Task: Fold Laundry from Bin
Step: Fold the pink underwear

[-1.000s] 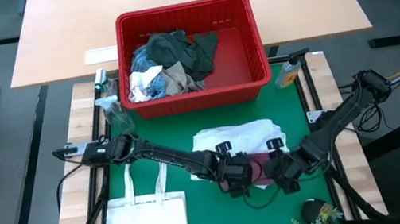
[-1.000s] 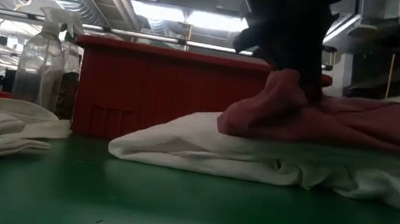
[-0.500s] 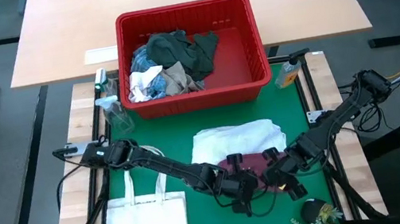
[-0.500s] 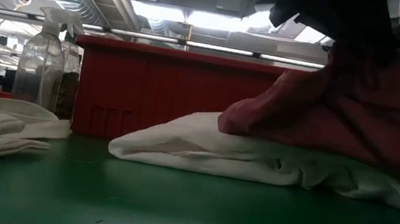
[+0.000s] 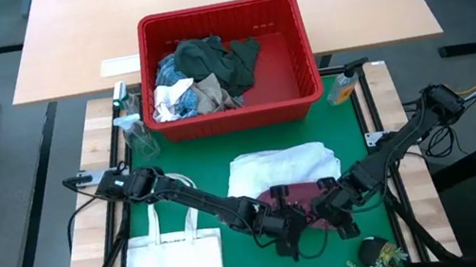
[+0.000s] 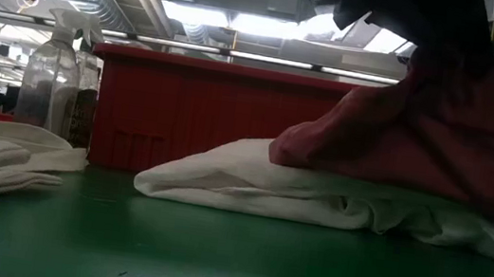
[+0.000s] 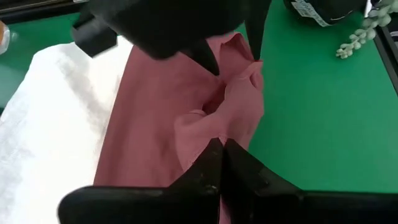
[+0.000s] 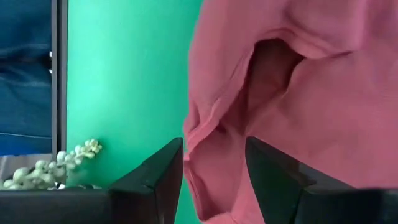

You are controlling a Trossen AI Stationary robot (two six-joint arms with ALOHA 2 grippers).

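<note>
Mid-fold: left pincer (image 7: 221, 146) pinched tight on the maroon garment (image 7: 168, 93), right pincer (image 8: 214, 168) spread around its edge; next, lay it flat.

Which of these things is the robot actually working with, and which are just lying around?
Part of the job: maroon cloth, white cloth, red bin, clothes pile, left hand, right hand.

Just lying about: tote bag, spray bottle, plant sprig.

No legible text, brand, number or sign is found in any view. A white label (image 7: 314, 7) on a dark object at the counter's edge carries print (too small and cropped to read).
</note>
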